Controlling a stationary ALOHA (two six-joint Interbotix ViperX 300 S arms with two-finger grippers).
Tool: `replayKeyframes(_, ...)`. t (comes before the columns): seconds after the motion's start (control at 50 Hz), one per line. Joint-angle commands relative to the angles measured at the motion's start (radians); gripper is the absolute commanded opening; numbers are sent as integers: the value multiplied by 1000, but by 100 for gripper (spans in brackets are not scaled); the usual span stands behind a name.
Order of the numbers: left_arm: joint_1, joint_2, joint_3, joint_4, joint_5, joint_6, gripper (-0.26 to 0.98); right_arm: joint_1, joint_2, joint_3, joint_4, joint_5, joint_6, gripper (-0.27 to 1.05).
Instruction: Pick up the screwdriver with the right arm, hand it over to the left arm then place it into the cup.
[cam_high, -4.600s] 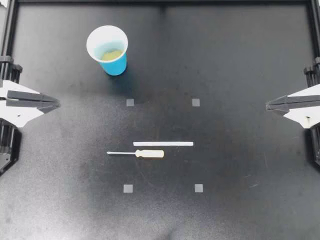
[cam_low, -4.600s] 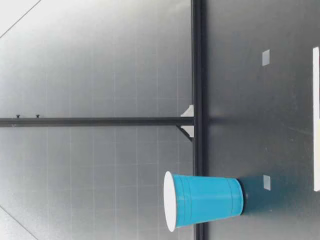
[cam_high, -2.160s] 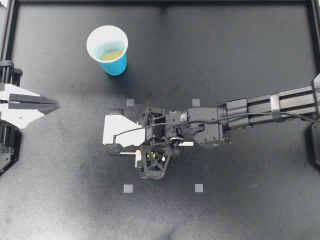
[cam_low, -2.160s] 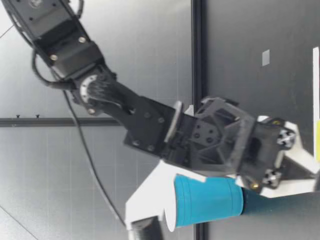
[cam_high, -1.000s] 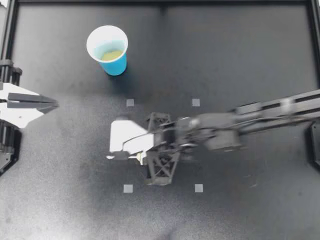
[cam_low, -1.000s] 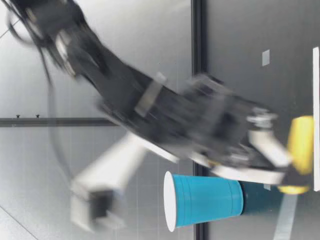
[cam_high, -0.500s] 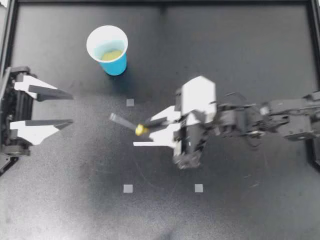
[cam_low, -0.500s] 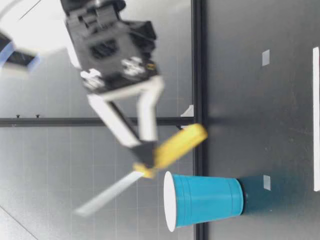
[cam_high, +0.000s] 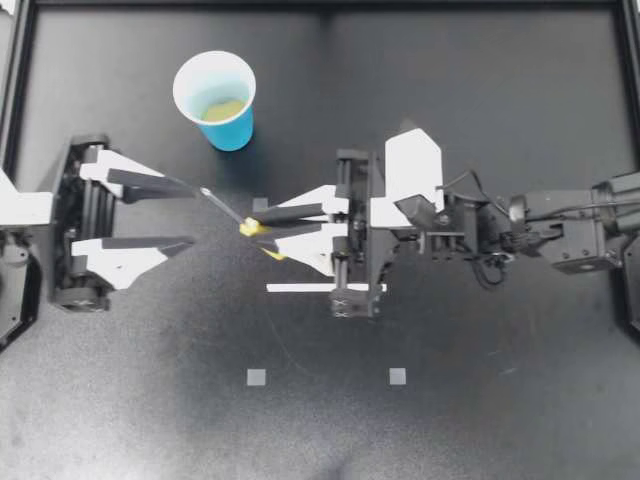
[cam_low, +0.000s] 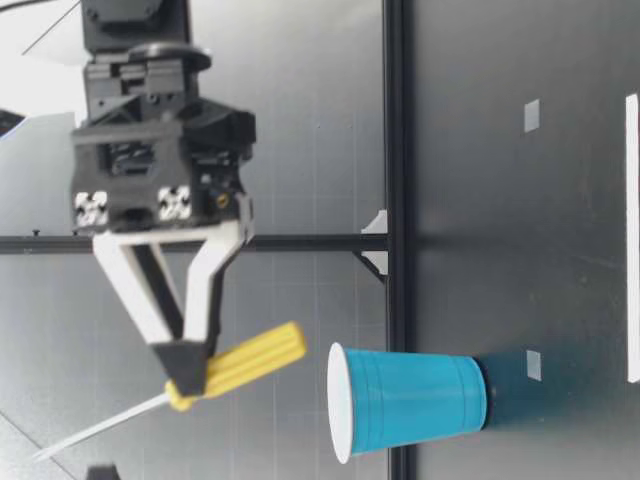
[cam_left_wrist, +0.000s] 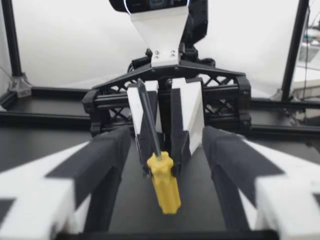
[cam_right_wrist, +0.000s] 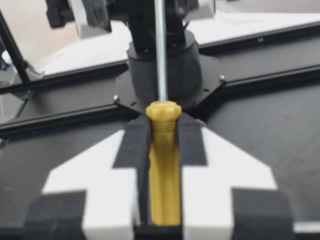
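Observation:
My right gripper reaches in from the right above the table's middle, shut on the yellow handle of the screwdriver. The thin shaft slants toward my left gripper, which is open; the shaft's tip lies close to one of its fingertips. In the low view the right gripper holds the screwdriver high above the table, beside the blue cup. The left wrist view shows the screwdriver between my spread fingers. The right wrist view shows the handle clamped between both pads. The cup stands upright at the back left.
A white strip lies on the black table under the right gripper. Small grey square marks dot the middle. Black frame rails border the table. Something yellowish lies in the cup's bottom.
The right gripper has lifted the screwdriver off the table and turned it toward the left arm. The left gripper has opened wide and moved in toward the middle.

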Motion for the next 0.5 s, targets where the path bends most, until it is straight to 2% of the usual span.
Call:
replayKeyframes(0.0, 2, 20, -37, -5, -25, -2, 61, -8, -14, -29, -3, -12, -2, 2)
replayKeyframes(0.38, 2, 110, -84, -17, -86, -2, 60, -8, -9, -34, -5, -12, 0, 2)
replayKeyframes(0.48, 2, 120, -83, -21, -110, -2, 56, -8, -11, -34, -5, -12, 0, 2)
